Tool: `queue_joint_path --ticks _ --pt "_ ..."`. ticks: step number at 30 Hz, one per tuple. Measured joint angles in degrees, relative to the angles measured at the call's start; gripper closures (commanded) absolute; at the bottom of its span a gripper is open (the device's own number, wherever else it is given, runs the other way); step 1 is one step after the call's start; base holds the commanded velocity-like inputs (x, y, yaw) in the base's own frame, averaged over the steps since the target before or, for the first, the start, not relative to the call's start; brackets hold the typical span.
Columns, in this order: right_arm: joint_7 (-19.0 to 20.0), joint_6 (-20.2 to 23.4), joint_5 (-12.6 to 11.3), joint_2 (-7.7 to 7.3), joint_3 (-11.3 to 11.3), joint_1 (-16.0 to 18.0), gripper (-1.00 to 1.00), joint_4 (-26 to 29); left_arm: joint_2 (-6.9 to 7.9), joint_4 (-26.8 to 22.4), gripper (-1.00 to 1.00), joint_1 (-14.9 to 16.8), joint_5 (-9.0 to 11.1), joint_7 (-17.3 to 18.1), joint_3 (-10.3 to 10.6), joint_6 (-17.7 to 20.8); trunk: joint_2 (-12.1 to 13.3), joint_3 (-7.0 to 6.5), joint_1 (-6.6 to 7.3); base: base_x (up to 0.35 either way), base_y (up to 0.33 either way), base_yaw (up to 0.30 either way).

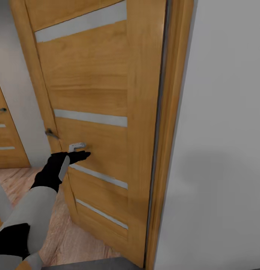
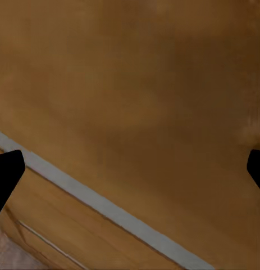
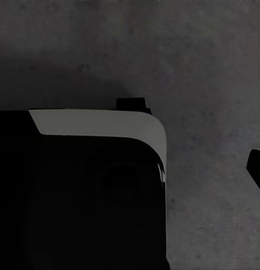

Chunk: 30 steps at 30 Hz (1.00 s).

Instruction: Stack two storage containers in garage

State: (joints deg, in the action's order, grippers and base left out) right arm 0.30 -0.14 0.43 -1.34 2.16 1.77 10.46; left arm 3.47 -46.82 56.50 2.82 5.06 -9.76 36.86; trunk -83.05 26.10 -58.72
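A tall honey-coloured wooden door [image 1: 96, 93] with pale grey horizontal inlay strips [image 1: 90, 117] stood ajar directly ahead of the jaws. Its dark lever handle projected from the door's far edge. The wooden door frame [image 1: 163, 150] ran beside a plain pale grey wall [image 1: 223, 142]. Beyond the jaws, another similar wooden door [image 1: 4, 138] stood further back. Light wood plank flooring [image 1: 70, 240] lay underneath.
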Motion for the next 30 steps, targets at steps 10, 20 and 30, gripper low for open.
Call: queue_joint_path --ticks 10,20,30 --pt "0.4 0.0 0.0 0.09 -0.2 0.0 -1.0 -0.1 -4.13 16.4 -1.0 10.6 0.3 -5.5 3.0 -10.2 0.0 0.0 -0.01 0.0 0.0 0.0" --pt "0.3 0.1 0.0 0.05 -0.3 0.0 -1.0 -0.1 -4.36 23.1 -1.0 17.9 0.1 -6.9 3.2 -11.2 0.0 0.01 -0.01 0.0 0.0 -0.004" --pt "0.4 0.3 0.0 -0.05 -0.1 0.0 -1.0 -0.1 -4.29 23.6 -1.0 18.6 0.7 -7.0 3.1 -10.9 0.0 0.01 0.0 0.0 0.0 -0.02"
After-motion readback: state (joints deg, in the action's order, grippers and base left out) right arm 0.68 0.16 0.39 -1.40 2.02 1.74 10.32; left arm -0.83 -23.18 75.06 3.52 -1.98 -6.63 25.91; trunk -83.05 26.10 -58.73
